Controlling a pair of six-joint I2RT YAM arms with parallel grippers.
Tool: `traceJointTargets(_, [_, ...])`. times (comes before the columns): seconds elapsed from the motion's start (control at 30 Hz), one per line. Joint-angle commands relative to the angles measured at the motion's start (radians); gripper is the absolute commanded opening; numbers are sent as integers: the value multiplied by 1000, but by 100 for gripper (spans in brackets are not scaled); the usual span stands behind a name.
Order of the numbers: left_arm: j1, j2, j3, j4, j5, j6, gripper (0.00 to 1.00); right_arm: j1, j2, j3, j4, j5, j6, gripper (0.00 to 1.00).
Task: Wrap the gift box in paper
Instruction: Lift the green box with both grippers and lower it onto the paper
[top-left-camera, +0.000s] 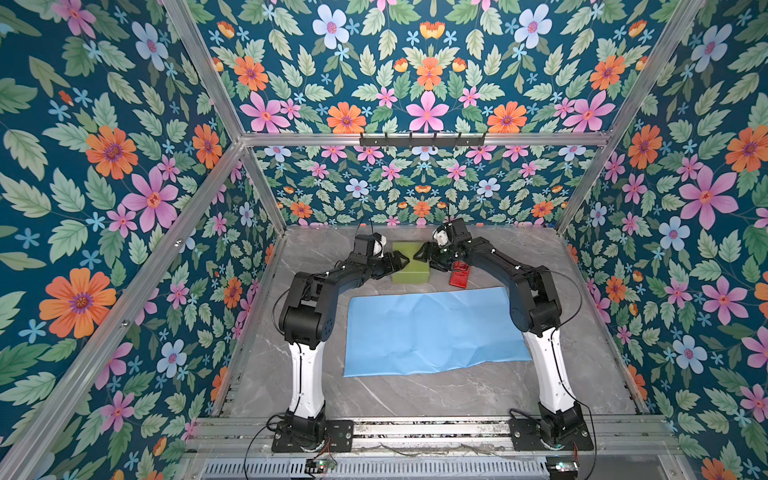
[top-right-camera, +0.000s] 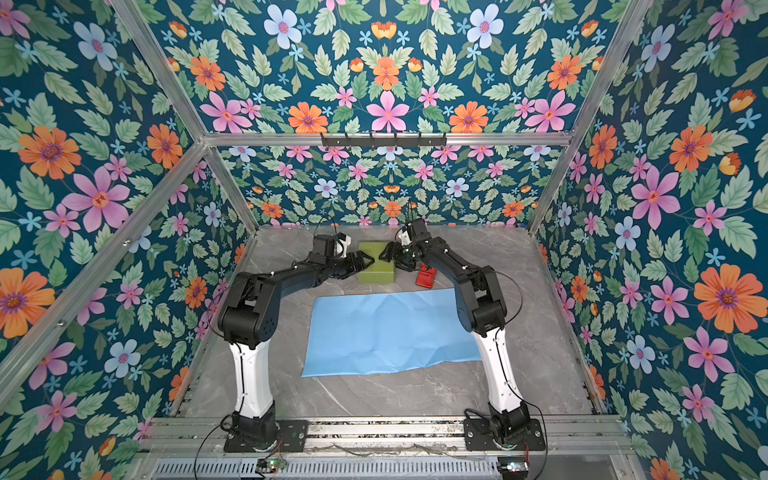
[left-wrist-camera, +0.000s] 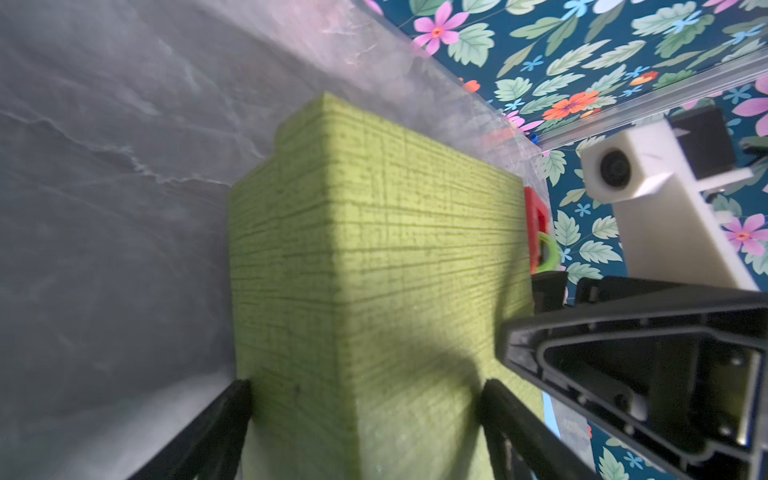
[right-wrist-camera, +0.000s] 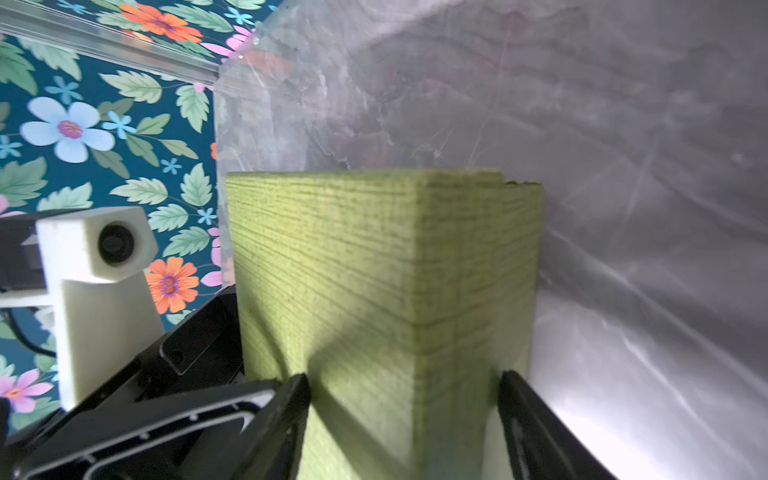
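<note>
Gift box (top-left-camera: 411, 272): olive, woven-textured cuboid; left tool (left-wrist-camera: 365, 384), right tool (right-wrist-camera: 403, 378) jaws apart, straddling edges.

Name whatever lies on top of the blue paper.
Nothing rests on the paper; the gift box stands on the table beyond it. The right arm hides the sheet's right edge.

Left pincer (top-left-camera: 404, 264) opposite right pincer (top-left-camera: 420, 255)

in a top view the gift box (top-left-camera: 409, 275) sits upper centre on the desk (top-left-camera: 415, 395), the tape dispenser (top-left-camera: 459, 278) just right of it, the paper (top-left-camera: 432, 332) flat below both. the left hand (top-left-camera: 404, 262) and right hand (top-left-camera: 420, 252) flank the box.
</note>
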Motion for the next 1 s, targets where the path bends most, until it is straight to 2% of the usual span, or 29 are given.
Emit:
traceJointTargets(0.0, [-54, -83, -52, 45, 67, -38, 86, 19, -107, -112, 135, -137, 30, 70])
traceJointTargets(0.2, [-184, -278, -247, 72, 53, -142, 85, 40, -375, -453, 198, -115, 76, 69])
traceJointTargets(0.47, [-382, -479, -435, 49, -47, -249, 84, 111, -709, -845, 181, -39, 146, 68])
traceJointTargets(0.6, [-419, -490, -455, 28, -70, -265, 84, 134, -775, -927, 168, -5, 168, 67])
traceJointTargets(0.97, [-431, -447, -463, 15, -71, -254, 85, 135, -738, -951, 159, 35, 160, 67])
